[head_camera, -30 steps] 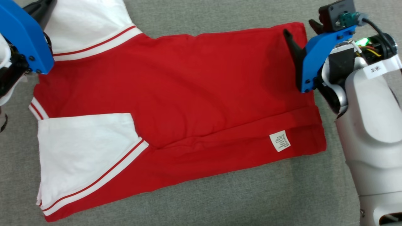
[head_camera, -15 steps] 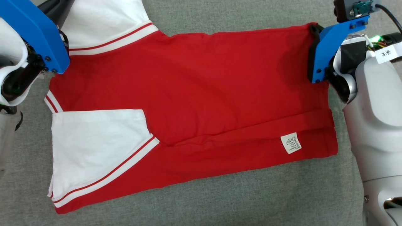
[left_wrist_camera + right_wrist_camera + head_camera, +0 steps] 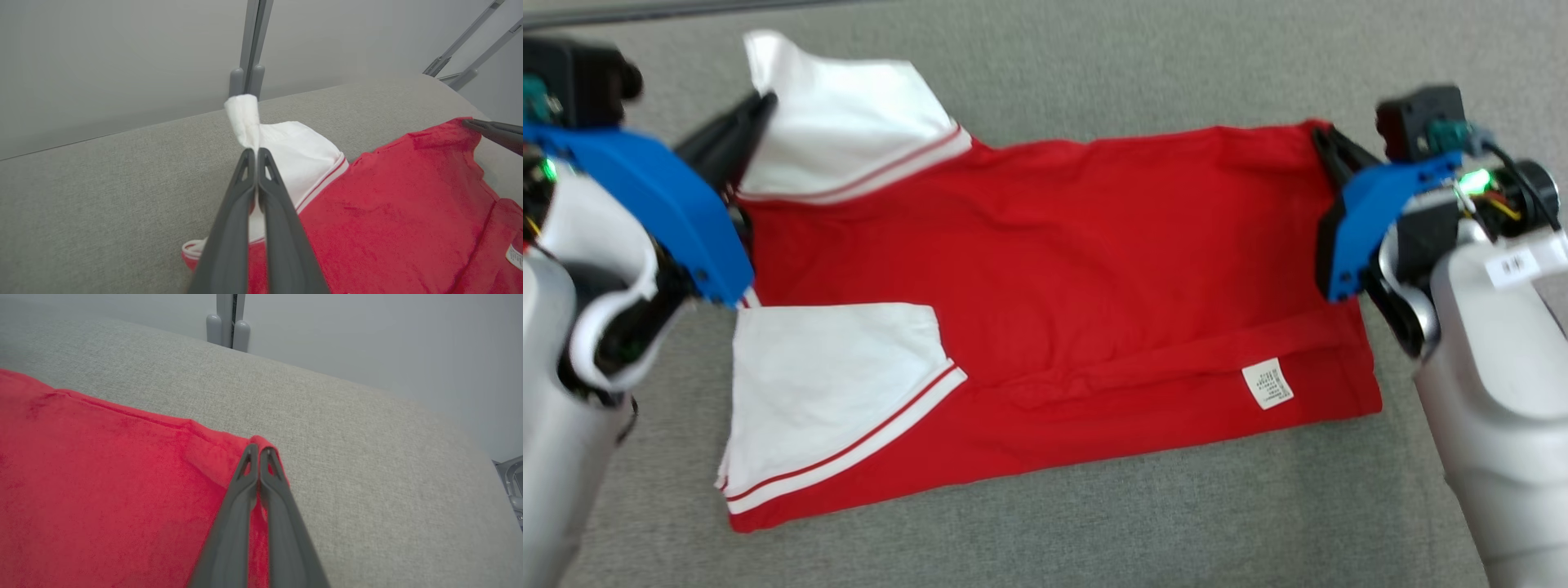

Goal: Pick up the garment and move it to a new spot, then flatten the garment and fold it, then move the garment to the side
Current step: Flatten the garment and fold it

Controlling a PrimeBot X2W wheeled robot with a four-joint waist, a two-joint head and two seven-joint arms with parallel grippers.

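Observation:
The garment (image 3: pixel 1094 269) is a red shirt with white, red-striped sleeves, lying partly folded on a grey cloth surface. A white care label (image 3: pixel 1267 383) shows near its lower right. My left gripper (image 3: pixel 765 102) is shut on the edge of the far white sleeve (image 3: pixel 849 131), which stands lifted; the left wrist view shows white cloth (image 3: pixel 245 118) pinched at my left gripper's (image 3: pixel 256 152) tips. My right gripper (image 3: pixel 1319 135) is shut on the red hem corner at the far right; in the right wrist view my right gripper (image 3: pixel 258 448) pinches the red corner (image 3: pixel 261 441).
The grey padded surface (image 3: pixel 1176 506) stretches all around the shirt. A grey wall with a vertical metal post (image 3: pixel 251 45) stands behind its far edge. Slanted metal bars (image 3: pixel 461 49) show at the upper right of the left wrist view.
My right gripper has gone from open to shut on the red hem corner. The head camera has shifted, so the shirt's far edge sits lower in the picture. The white sleeve edge now stands raised.

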